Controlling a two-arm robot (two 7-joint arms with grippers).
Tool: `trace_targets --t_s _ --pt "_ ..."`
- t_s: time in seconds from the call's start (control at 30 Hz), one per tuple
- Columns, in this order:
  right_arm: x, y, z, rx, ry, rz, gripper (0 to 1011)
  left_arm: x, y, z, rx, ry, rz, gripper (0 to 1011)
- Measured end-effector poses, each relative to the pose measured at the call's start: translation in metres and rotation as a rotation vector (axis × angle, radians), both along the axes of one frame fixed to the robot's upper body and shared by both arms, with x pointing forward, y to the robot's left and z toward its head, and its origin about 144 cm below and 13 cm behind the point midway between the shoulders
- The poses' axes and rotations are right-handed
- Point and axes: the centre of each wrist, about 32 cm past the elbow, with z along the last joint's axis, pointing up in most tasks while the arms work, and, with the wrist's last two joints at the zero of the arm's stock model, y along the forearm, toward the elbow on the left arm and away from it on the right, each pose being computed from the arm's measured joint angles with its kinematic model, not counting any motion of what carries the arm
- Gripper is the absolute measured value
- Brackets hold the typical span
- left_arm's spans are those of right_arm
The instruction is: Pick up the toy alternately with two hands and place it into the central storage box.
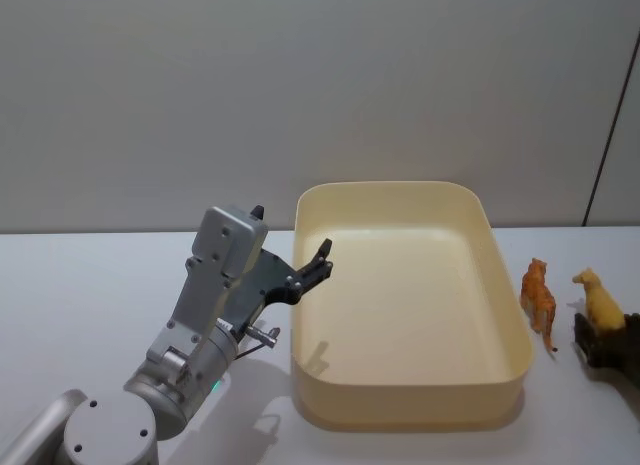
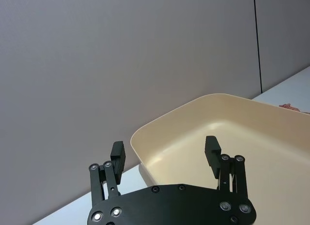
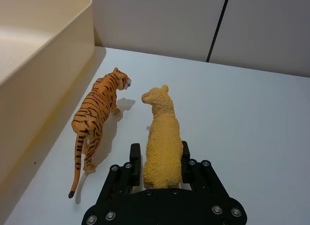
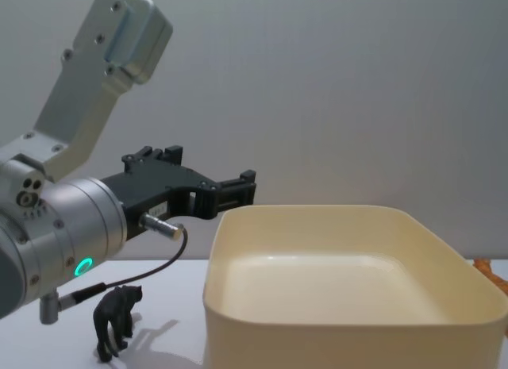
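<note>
Left gripper: jaws spread wide, nothing between them; it hangs in the air over the 9 o'clock rim of the cream-yellow rectangular plastic tub, fingertips pointing in over the tub; the left wrist view shows both black fingers apart with the tub wall beyond them; the chest view shows the same gripper just above rim height, with a green ring light lit on the arm.

The tub sits at the centre of the white table; its interior looks bare.

Right gripper: closing around the yellow woolly plastic toy animal, one finger beside each flank, the toy's head pointing away from the wrist; in the head view the toy is at 3 o'clock of the tub, near the frame edge, with the gripper dark below it; I can't tell if the feet are on the table.

Orange striped plastic toy tiger: upright on the table, between the tub's 3 o'clock wall and the yellow toy, just beside both, not gripped.

Small black plastic toy animal: standing on the table at 9 o'clock of the tub, below the left arm, well forward of the wall.
</note>
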Motion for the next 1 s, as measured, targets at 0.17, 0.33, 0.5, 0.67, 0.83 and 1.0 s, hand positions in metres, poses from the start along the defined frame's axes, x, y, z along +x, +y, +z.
trace_targets --t_s 0.17,0.33,0.5,0.67,0.83,1.0 --pt "-0.002 -0.001 -0.001 -0.002 -0.002 -0.006 333 0.000 0.000 0.000 0.000 0.000 0.000 1001" --pt "-0.007 -0.005 0.001 -0.006 -0.026 -0.024 302 0.000 0.000 0.000 0.000 0.000 0.000 1001" --pt "-0.015 -0.008 0.005 -0.013 -0.072 -0.035 301 0.000 0.000 0.000 0.000 0.000 0.000 1001" --pt "-0.021 -0.009 0.012 -0.019 -0.135 -0.035 302 0.000 0.000 0.000 0.000 0.000 0.000 1001" --pt "-0.025 -0.009 0.022 -0.022 -0.195 -0.020 301 0.000 0.000 0.000 0.000 0.000 0.000 1001" --pt "-0.026 -0.006 0.035 -0.015 -0.257 0.023 302 0.000 0.000 0.000 0.000 0.000 0.000 1001"
